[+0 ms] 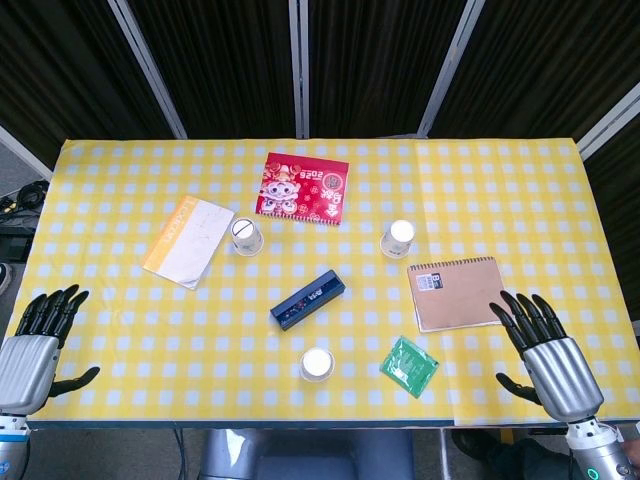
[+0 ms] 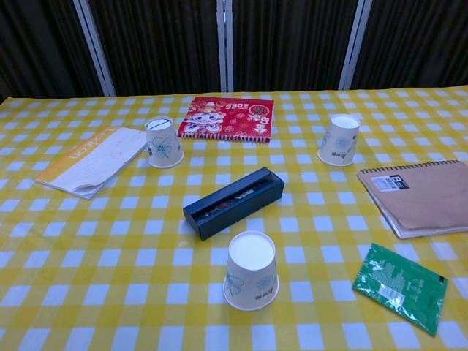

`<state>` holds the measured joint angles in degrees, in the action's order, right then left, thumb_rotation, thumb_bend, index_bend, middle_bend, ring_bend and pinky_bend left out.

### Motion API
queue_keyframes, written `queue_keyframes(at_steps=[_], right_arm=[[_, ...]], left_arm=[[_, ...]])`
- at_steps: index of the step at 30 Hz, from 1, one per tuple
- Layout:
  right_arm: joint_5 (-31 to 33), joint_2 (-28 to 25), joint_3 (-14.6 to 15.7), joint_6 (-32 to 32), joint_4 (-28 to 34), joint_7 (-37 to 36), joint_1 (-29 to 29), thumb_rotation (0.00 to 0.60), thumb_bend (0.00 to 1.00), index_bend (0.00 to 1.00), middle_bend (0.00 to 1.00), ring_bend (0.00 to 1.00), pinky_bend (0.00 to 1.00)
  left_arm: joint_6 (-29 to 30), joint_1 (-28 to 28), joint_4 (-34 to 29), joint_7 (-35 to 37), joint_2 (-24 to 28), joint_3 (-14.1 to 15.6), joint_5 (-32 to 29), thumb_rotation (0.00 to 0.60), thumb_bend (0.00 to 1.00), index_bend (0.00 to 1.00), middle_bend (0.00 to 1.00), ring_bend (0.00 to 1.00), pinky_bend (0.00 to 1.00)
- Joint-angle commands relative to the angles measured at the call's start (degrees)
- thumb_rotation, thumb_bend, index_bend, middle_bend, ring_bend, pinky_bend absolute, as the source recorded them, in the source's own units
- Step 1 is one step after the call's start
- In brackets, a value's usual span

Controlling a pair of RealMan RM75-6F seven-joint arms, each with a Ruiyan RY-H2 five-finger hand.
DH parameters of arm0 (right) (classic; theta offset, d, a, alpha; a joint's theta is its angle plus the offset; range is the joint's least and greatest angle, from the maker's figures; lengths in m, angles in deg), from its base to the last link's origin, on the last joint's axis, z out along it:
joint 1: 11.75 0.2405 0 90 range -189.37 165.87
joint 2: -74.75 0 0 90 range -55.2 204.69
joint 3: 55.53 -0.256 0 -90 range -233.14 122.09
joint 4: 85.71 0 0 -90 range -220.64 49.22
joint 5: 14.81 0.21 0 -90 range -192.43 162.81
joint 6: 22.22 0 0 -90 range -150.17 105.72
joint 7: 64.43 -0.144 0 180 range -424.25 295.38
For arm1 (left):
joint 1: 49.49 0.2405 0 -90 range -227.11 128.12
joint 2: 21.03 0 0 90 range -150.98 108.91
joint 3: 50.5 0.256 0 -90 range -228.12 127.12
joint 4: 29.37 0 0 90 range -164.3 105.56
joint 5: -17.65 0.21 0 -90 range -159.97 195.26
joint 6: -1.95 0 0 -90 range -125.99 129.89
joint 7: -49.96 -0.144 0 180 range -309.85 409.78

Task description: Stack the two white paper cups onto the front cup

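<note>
Three white paper cups stand upside down on the yellow checked tablecloth (image 1: 120, 330): the front cup (image 1: 317, 364) low in the middle of the head view, the left cup (image 1: 245, 236) up and left of centre, the right cup (image 1: 397, 238) up and right. A dark blue box (image 1: 307, 299) lies slantwise between them. The left hand (image 1: 38, 345) at the lower left corner and the right hand (image 1: 545, 350) at the lower right both hold nothing, fingers spread, well apart from every cup.
</note>
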<state>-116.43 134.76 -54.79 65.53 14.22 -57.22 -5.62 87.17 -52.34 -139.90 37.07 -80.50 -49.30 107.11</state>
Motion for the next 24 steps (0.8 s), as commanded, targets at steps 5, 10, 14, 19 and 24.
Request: queue_keyframes(at_steps=[5, 10, 14, 19, 24], right_arm=[[0.3, 0.0, 0.0, -0.4, 0.1, -0.1, 0.1, 0.600, 0.00, 0.00, 0.00, 0.00, 0.00], [2.2, 0.2, -0.3, -2.1, 0.1, -0.6, 0.6, 0.600, 0.00, 0.00, 0.00, 0.00, 0.00], [6.8, 1.2, -2.8, -7.6, -0.6, -2.4, 4.0, 0.600, 0.00, 0.00, 0.00, 0.00, 0.00], [12.7, 2.0, -8.1, -18.4, -2.7, -5.2, 12.4, 0.600, 0.00, 0.02, 0.00, 0.00, 0.01], [18.7, 4.4, -13.5, -28.4, -5.7, -5.7, 21.3, 0.600, 0.00, 0.10, 0.08, 0.02, 0.15]], left_arm=[[-0.3, -0.1, 0.0, 0.1, 0.0, -0.1, -0.4, 0.600, 0.00, 0.00, 0.00, 0.00, 0.00], [-0.6, -0.3, -0.2, 0.4, 0.1, -0.1, -0.4, 0.600, 0.00, 0.00, 0.00, 0.00, 0.00], [-0.5, -0.3, -0.1, 1.1, 0.1, -0.3, -0.5, 0.600, 0.00, 0.00, 0.00, 0.00, 0.00], [-0.4, -0.6, -0.1, 1.6, 0.3, -1.0, -1.2, 0.600, 0.00, 0.00, 0.00, 0.00, 0.00], [-1.1, -0.9, -0.6, 2.3, 0.7, -1.7, -3.3, 0.600, 0.00, 0.00, 0.00, 0.00, 0.00]])
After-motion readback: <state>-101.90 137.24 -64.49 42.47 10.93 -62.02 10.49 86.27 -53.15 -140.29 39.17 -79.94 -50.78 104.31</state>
